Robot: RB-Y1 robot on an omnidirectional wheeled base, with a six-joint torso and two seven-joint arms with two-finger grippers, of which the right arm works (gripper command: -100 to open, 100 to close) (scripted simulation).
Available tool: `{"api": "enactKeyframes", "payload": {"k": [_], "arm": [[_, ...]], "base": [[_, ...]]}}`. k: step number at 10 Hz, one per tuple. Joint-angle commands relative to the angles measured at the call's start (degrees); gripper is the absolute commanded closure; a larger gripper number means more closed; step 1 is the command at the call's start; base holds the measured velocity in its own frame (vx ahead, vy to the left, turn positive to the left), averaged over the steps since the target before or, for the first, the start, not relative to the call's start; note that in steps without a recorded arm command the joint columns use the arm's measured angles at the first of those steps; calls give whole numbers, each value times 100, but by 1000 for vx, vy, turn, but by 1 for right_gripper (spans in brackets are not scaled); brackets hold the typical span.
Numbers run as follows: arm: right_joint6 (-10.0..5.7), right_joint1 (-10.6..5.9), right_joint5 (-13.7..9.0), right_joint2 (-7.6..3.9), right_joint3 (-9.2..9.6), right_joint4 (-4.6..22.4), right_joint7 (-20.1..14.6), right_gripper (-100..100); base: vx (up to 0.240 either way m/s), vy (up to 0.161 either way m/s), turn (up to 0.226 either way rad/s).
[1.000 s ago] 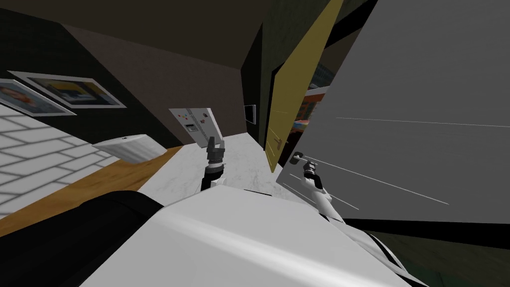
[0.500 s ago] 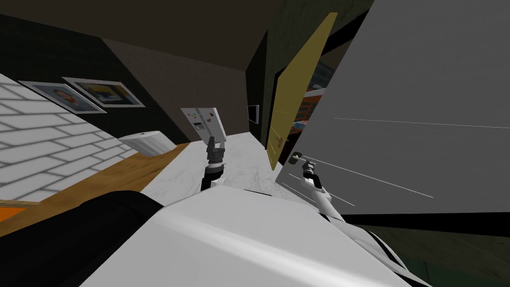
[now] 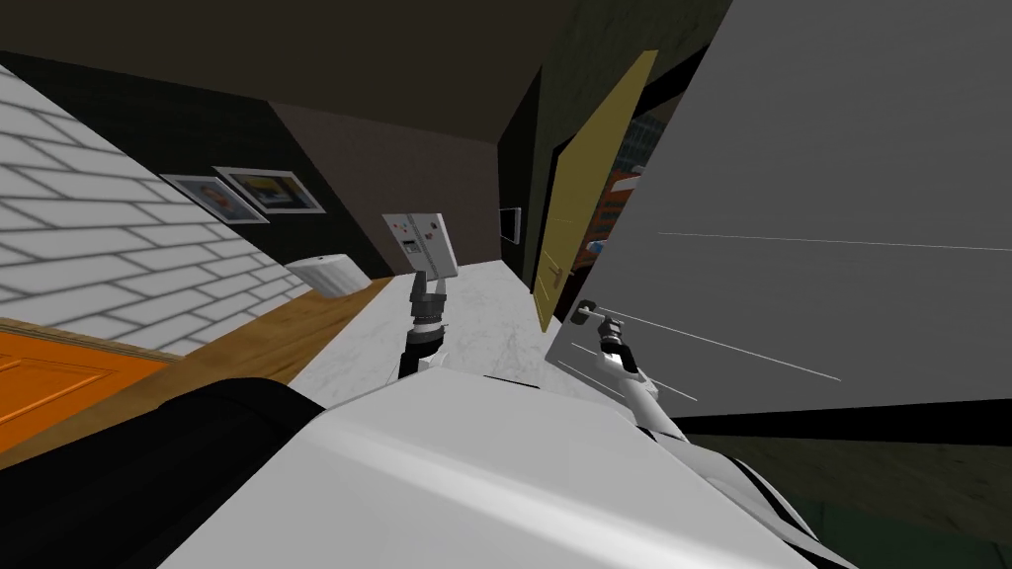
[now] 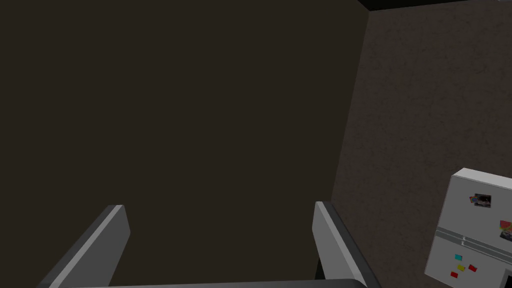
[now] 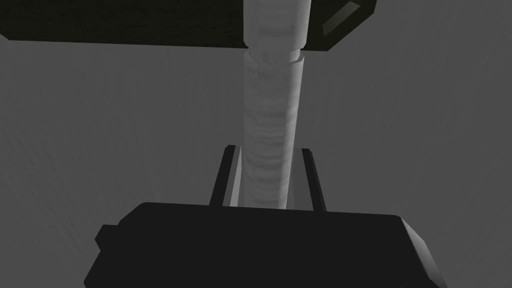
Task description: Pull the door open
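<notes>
A large grey door (image 3: 810,198) stands ajar at my right, its free edge towards me. Its pale cylindrical handle (image 3: 590,313) sticks out near that edge. My right gripper (image 3: 603,323) is at the handle. In the right wrist view the handle (image 5: 272,115) runs between the two fingers of my right gripper (image 5: 267,150), which is shut on it, with the door's grey face (image 5: 100,125) behind. My left gripper (image 3: 427,286) is raised in front of my chest, away from the door. In its wrist view my left gripper (image 4: 220,210) is open with nothing between its fingers.
A yellow door (image 3: 583,198) stands ajar beyond the grey one. Farther off is a white fridge (image 3: 423,242) with magnets, seen too as the fridge (image 4: 475,230). A white brick wall (image 3: 89,237) and an orange door (image 3: 49,365) lie left. Marble floor (image 3: 474,326) runs ahead.
The whole head view has swung: the fridge, pictures and brick wall slid rightwards and an orange door came in at the left, so I have turned. My right gripper stays on the handle.
</notes>
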Motion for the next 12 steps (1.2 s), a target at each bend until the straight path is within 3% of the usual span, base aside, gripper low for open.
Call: {"api": "enactKeyframes", "payload": {"k": [1,3,4,12], "arm": [[17,31,40,26,157,-98,-100,100],[14,51,67,0,258,-141,-188,100],[30,71,45,-38,168,-109,-145,100],[-56,206,122,-233,725,-323,-584,100]], "base": [[-258,-44,129],[-220,-54,110],[-93,-28,9],[-191,-52,102]]}}
